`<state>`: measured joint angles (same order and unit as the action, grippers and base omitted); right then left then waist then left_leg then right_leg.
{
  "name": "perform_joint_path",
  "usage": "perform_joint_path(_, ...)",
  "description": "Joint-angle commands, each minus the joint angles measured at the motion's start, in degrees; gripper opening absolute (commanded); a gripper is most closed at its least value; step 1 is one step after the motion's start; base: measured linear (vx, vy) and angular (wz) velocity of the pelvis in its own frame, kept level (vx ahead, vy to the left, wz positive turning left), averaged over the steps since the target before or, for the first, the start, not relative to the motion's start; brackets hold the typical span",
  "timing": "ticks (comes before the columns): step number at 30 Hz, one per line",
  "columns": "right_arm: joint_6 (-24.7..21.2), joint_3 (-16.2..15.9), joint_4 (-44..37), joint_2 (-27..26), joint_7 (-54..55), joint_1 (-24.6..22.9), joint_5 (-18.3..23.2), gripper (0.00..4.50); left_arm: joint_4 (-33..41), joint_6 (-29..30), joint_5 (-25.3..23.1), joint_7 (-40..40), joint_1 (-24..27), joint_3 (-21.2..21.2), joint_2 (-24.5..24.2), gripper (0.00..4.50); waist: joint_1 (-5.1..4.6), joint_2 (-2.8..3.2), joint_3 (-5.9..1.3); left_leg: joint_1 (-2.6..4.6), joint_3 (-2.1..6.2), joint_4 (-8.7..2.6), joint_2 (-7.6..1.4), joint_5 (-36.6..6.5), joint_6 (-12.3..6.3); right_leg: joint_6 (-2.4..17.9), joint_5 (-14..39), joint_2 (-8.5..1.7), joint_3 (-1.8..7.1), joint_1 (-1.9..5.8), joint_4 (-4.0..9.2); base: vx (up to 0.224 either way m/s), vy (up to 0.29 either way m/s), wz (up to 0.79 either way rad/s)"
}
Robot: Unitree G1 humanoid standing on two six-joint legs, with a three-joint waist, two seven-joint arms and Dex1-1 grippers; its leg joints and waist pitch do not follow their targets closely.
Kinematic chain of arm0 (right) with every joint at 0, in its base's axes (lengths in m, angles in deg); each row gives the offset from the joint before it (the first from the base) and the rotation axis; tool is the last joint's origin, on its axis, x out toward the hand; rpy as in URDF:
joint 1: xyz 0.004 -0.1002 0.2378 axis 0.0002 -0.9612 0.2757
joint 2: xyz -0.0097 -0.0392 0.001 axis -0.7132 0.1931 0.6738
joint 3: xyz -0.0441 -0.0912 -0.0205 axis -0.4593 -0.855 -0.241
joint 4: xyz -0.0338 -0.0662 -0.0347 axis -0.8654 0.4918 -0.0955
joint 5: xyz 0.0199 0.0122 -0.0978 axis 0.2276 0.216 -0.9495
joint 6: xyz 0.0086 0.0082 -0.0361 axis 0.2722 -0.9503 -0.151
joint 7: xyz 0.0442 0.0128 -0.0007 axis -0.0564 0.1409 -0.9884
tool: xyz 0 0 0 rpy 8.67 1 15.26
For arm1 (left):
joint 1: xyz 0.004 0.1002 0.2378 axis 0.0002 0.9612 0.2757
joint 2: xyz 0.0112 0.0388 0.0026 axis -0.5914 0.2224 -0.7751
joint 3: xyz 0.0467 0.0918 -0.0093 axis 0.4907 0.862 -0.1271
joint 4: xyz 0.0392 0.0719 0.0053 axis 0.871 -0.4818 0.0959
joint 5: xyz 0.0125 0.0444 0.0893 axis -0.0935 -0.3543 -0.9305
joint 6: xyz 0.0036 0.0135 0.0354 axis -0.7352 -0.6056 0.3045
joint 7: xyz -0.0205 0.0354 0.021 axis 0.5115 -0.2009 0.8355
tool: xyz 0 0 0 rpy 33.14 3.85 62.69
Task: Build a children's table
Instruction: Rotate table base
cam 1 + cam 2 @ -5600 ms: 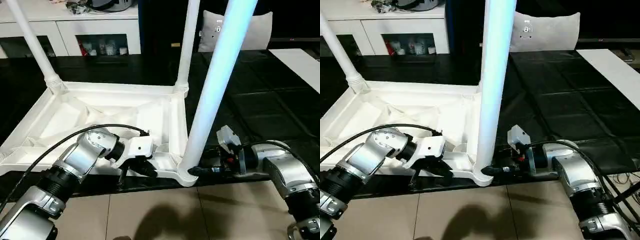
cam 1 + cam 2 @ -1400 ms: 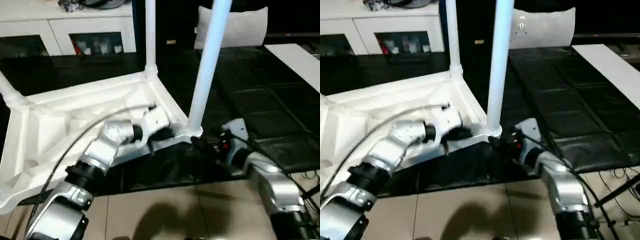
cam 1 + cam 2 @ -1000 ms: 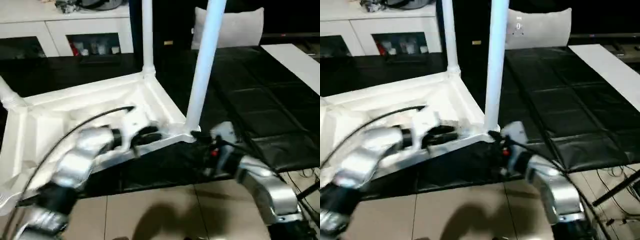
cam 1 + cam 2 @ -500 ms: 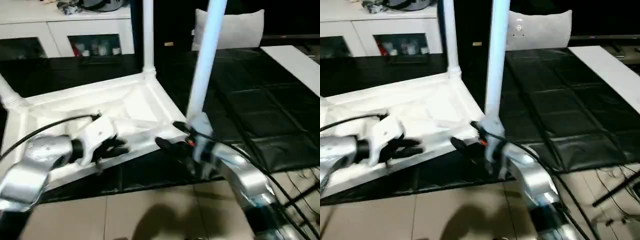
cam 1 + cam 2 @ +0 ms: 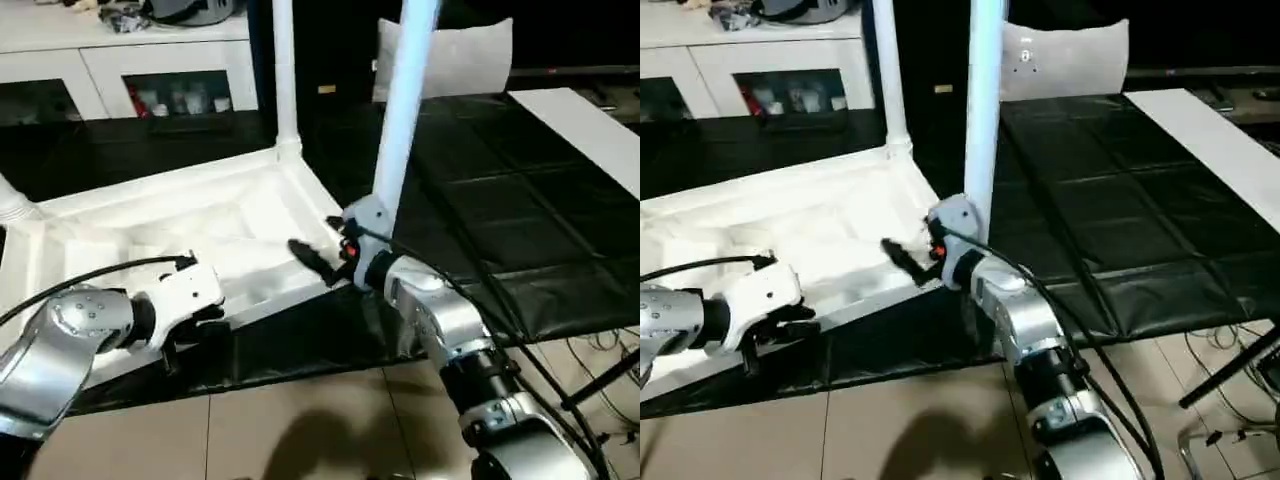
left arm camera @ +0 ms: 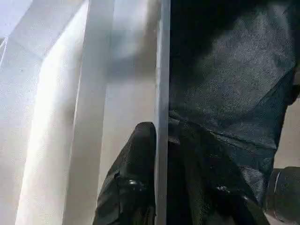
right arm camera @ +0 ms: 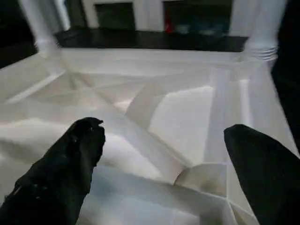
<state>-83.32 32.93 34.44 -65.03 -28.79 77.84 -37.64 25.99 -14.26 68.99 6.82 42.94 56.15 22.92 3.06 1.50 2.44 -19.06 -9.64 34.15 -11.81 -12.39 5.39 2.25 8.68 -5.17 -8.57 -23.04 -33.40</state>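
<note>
The white tabletop (image 5: 150,215) lies upside down on a black mat, ribbed underside up. Three white legs stand in its corner sockets: one at the far corner (image 5: 284,80), one at the near right corner (image 5: 398,110), one at the left edge (image 5: 10,205). My left gripper (image 5: 190,328) is at the near rim, shut on it; in the left wrist view the thin rim (image 6: 162,93) runs between its black fingers (image 6: 138,154). My right gripper (image 5: 318,245) hovers open over the near right corner, beside that leg's base, its fingers (image 7: 82,145) spread wide above the ribs with nothing between them.
The black mat (image 5: 500,200) extends to the right of the tabletop. A white glass-door cabinet (image 5: 150,70) stands at the back, with a white cushion (image 5: 450,55) to its right. A white board (image 5: 580,110) lies far right. Tiled floor (image 5: 300,430) runs along the front, cables (image 5: 600,350) at right.
My right gripper has swung from just right of the near right leg's base to the left, over the tabletop's corner. My left gripper has slid left along the near rim.
</note>
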Motion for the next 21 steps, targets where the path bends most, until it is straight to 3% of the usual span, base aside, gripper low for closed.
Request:
perform_joint_path(1, 2.00, 2.76, 1.84, 0.54, 2.98, 1.81, -0.28, 4.50, -1.88, -1.50, -2.40, 1.38, -0.25, 1.29, -0.50, 1.01, -0.28, 1.28, -3.17, -0.11, 0.64, -4.56, -1.30, -13.27, 0.35, 8.71, 17.41, -3.43, 4.07, 3.17, 3.38, 0.000, 0.000, 0.00)
perform_joint_path(3, 2.70, 3.36, 2.85, 0.70, 4.13, 2.30, -0.49, 4.50, -2.86, -2.47, -3.37, 2.18, -0.63, 1.61, -0.33, 1.01, -0.22, 1.50, -3.09, -0.08, 0.62, -4.51, -1.22, -13.69, 0.30, 8.25, 18.44, -3.43, 4.07, 3.08, 3.61, 0.000, 0.000, 0.00)
perform_joint_path(9, 7.72, 10.91, 11.60, 2.68, 12.61, 6.28, 1.98, 4.50, -5.27, -5.55, -5.57, 3.68, -1.72, 3.39, -0.94, 1.01, 0.08, 1.49, -3.24, 0.19, 0.62, -4.45, -1.35, -14.42, 0.85, 8.88, 17.78, -3.44, 4.14, 2.90, 3.39, 0.000, 0.000, 0.00)
perform_joint_path(12, 8.86, 12.66, 13.71, 3.90, 14.07, 7.14, 2.53, 4.50, -5.96, -6.26, -5.95, 4.17, -1.86, 3.85, -0.57, 1.01, 0.16, 1.25, -3.40, -0.07, 0.51, -4.30, -1.20, -13.13, 0.57, 9.84, 15.23, -3.33, 4.20, 3.11, 2.87, 0.000, 0.000, 0.00)
perform_joint_path(13, 9.71, 13.67, 15.16, 5.33, 14.76, 7.70, 2.62, 4.50, -7.07, -7.33, -6.67, 4.94, -2.25, 4.47, 0.20, 1.01, 0.04, 0.71, -3.33, -0.32, 0.46, -4.27, -1.15, -12.96, 0.26, 9.64, 15.80, -3.29, 4.16, 3.18, 2.95, 0.000, 0.000, 0.00)
perform_joint_path(15, 9.71, 13.67, 15.16, 5.33, 14.76, 7.70, 2.62, 4.50, -7.07, -7.33, -6.67, 4.94, -2.25, 4.47, 0.20, 1.01, 0.14, 0.89, -3.29, -0.25, 0.41, -4.14, -1.02, -13.23, 0.03, 9.39, 17.39, -3.39, 4.18, 3.10, 3.08, 0.000, 0.000, 0.00)
perform_joint_path(16, 11.42, 15.11, 17.72, 7.41, 15.20, 8.79, 2.57, 4.50, -10.58, -10.71, -8.31, 7.32, -4.27, 5.36, 2.08, 1.01, 0.23, 0.85, -3.21, -0.18, 0.36, -4.06, -0.91, -13.61, -0.33, 8.48, 20.15, -3.47, 4.07, 3.03, 3.54, 0.000, 0.000, 0.00)
perform_joint_path(17, 11.42, 15.11, 17.72, 7.41, 15.20, 8.79, 2.57, 4.50, -10.58, -10.71, -8.31, 7.32, -4.27, 5.36, 2.08, 1.01, 0.38, 0.86, -3.24, 0.19, 0.17, -3.87, -0.87, -14.09, -0.35, 8.09, 21.46, -3.44, 4.06, 2.73, 3.82, 0.000, 0.000, 0.00)
perform_joint_path(19, 12.40, 16.16, 19.32, 8.97, 15.70, 9.47, 2.44, 4.50, -13.93, -13.66, -9.68, 9.66, -6.60, 6.02, 3.72, 1.01, 0.66, 0.62, -3.44, 0.21, 0.12, -3.82, -0.85, -12.85, -0.55, 8.37, 20.26, -3.46, 4.20, 2.81, 3.68, 0.000, 0.000, 0.00)
perform_joint_path(21, 13.13, 16.76, 20.58, 10.03, 15.76, 9.88, 2.56, 4.50, -16.39, -15.65, -10.39, 11.46, -8.34, 6.48, 4.91, 1.01, 0.84, 0.62, -3.46, -0.20, 0.18, -3.82, -0.94, -11.97, -0.91, 8.38, 19.30, -3.34, 4.05, 3.03, 3.39, 0.000, 0.000, 0.00)
